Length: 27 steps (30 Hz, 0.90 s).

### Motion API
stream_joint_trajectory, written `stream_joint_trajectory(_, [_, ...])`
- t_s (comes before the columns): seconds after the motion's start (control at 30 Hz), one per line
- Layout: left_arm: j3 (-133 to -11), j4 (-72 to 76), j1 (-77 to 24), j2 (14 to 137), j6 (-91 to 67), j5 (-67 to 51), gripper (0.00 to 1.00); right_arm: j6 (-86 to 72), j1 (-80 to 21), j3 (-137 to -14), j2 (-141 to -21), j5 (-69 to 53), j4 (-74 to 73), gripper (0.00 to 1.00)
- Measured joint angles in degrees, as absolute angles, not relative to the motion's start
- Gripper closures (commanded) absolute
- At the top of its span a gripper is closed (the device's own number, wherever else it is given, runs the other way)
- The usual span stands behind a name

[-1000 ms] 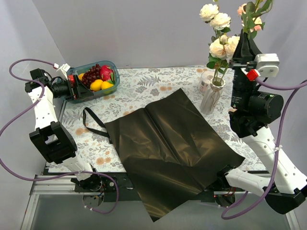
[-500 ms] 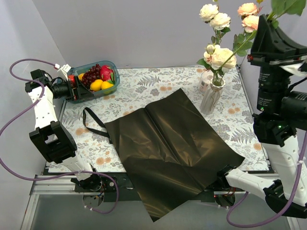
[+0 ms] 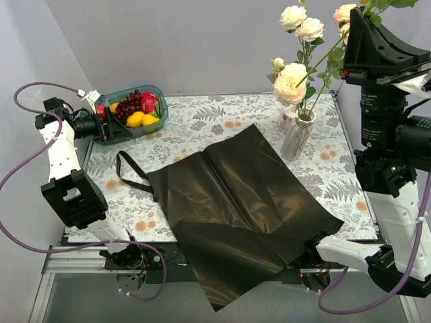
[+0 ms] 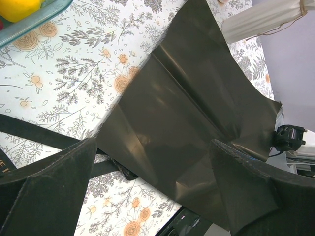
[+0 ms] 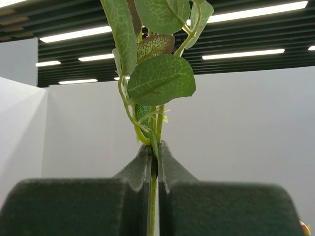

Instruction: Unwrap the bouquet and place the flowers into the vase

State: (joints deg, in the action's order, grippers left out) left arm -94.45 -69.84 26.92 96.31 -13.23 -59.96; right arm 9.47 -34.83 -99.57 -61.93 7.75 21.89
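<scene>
Right gripper [image 5: 153,152]: your fingers are pressed together on one thin green stem [image 5: 153,196], which runs up between the pads; oval green leaves [image 5: 160,81] fan out directly above the tips, with nothing but wall and ceiling lights beyond them. From overhead, the same gripper [image 3: 355,20] is raised high and pointing up, with a pink bloom [image 3: 345,12] just beside its tips. Below it and to the left, the flowers [image 3: 291,73] already placed, cream roses on long stems, stand in the white vase [image 3: 296,138] on the floral tablecloth [image 3: 209,118]. Left gripper [image 4: 153,142]: your fingers are spread wide and hold nothing. Between and beyond them lies the dark glossy wrapping paper [image 4: 182,113], opened flat, its near corner hanging over the table edge in the overhead view. The black ribbon [image 4: 29,132] lies on the cloth and runs under the left-hand finger. The teal fruit bowl [image 3: 135,108] sits just beside this gripper [image 3: 108,124], well apart from the vase.
</scene>
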Motion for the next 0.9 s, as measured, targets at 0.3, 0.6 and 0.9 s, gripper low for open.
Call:
stream_joint_trajectory(0.3, [-93.54,-69.60,26.87,96.31,-13.28,-60.66,0.02,18.39,-34.83,-95.44,-67.40,21.89,32.25,0.99])
stream_joint_trajectory(0.6, [-92.99,-69.58,26.35,96.29,-13.04,-60.66,0.02,22.06,-34.50,-95.57,-69.38,28.58,38.63,0.99])
stream_joint_trajectory(0.9, [-91.83,-68.99,26.02,96.29,-13.04,-60.58,0.02,21.39,-34.13,-102.21,-68.45,27.68,40.07,0.99])
